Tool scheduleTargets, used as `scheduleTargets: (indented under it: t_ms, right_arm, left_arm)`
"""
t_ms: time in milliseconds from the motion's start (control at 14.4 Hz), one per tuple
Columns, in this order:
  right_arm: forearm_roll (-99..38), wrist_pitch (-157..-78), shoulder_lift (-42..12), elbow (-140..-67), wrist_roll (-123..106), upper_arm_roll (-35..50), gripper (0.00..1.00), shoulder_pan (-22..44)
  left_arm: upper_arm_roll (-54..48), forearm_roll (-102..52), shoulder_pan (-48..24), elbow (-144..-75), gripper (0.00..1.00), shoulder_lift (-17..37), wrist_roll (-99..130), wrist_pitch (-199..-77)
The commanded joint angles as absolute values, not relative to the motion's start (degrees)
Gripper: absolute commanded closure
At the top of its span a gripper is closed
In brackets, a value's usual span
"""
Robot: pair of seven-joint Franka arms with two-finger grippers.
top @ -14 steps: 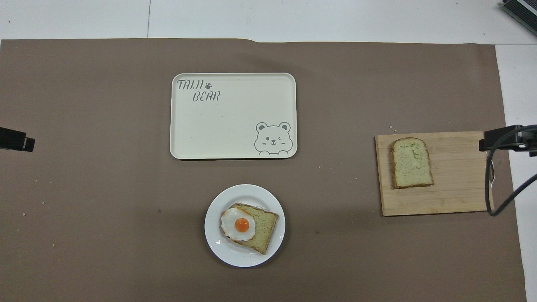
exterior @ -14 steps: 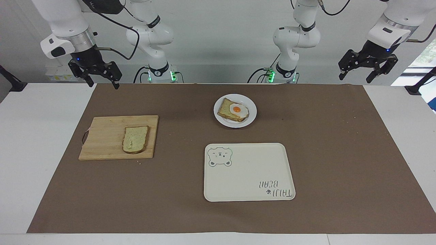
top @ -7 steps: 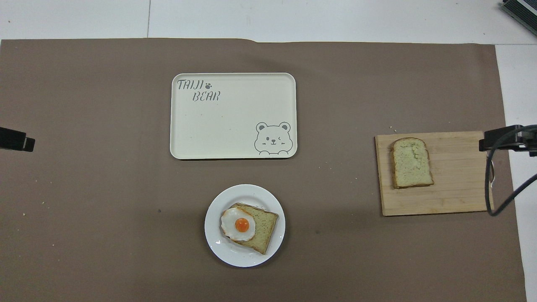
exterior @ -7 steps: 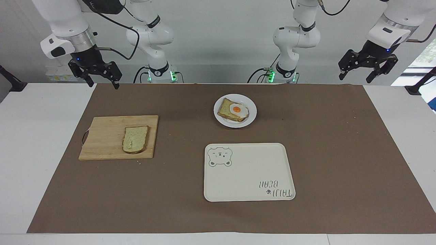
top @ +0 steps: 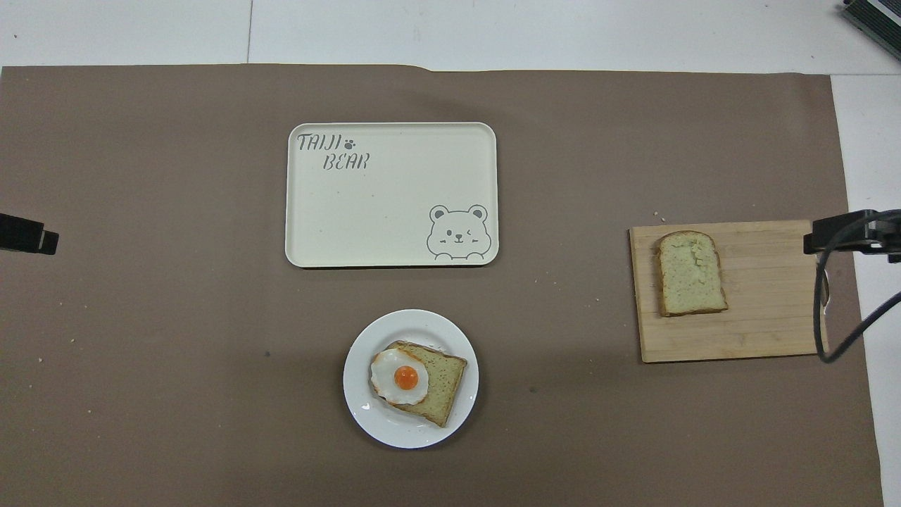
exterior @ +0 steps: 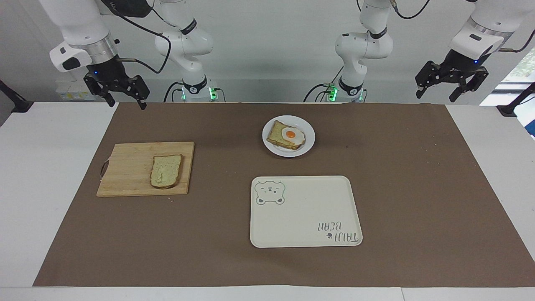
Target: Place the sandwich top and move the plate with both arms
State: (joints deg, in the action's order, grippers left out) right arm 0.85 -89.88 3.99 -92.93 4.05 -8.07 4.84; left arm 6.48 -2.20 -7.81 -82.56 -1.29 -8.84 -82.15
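**Observer:** Jaws first: both stood spread and empty. Your right gripper (exterior: 125,98) hung high, about midway between the front and back of the brown paper mat (exterior: 418,188), at the right arm's end of the table. Your left gripper (exterior: 451,87) hung at the left arm's end, also about midway between front and back.

**Operator:** Anything change in the last second?

**Observer:** Nothing you could act on. Compared with the earlier frames, neither arm had shifted and no item had moved. My read: you were at the start, both arms waiting, no step done.

**Operator:** Where was the bread?

**Observer:** The sandwich top, a plain pale slice with brown crust (exterior: 166,171), lay flat on the rectangular bamboo cutting board (exterior: 129,171) toward the right arm's end. The small round glossy white plate (exterior: 308,144) sat mid-table, nearer the robots than the tray, carrying a second slice topped with a fried egg (exterior: 292,134). The two slices were well apart, so you had the whole carry ahead.

**Operator:** Any writing?

**Observer:** The cream rectangular tray (top: 391,211) read "TAIJI BEAR" with a paw print, plus a winking bear drawing in one corner. No other legible labels.
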Motion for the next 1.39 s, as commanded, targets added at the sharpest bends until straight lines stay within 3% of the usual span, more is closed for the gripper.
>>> scheduleTargets:
  t_ms: [0,1316]
  right_arm:
    - [0.53,-89.12,4.22,-92.72,3.08,-7.91,0.00,4.22]
    - [0.44,-88.95,4.57,-93.43,2.81,-8.09,0.00,4.22]
  left_arm:
    - [5.89,-1.67,-6.94,-81.30,0.00,-0.88,-8.61,-80.77]
    - [5.89,-1.67,-6.86,-81.30,0.00,-0.88,-8.61,-80.77]
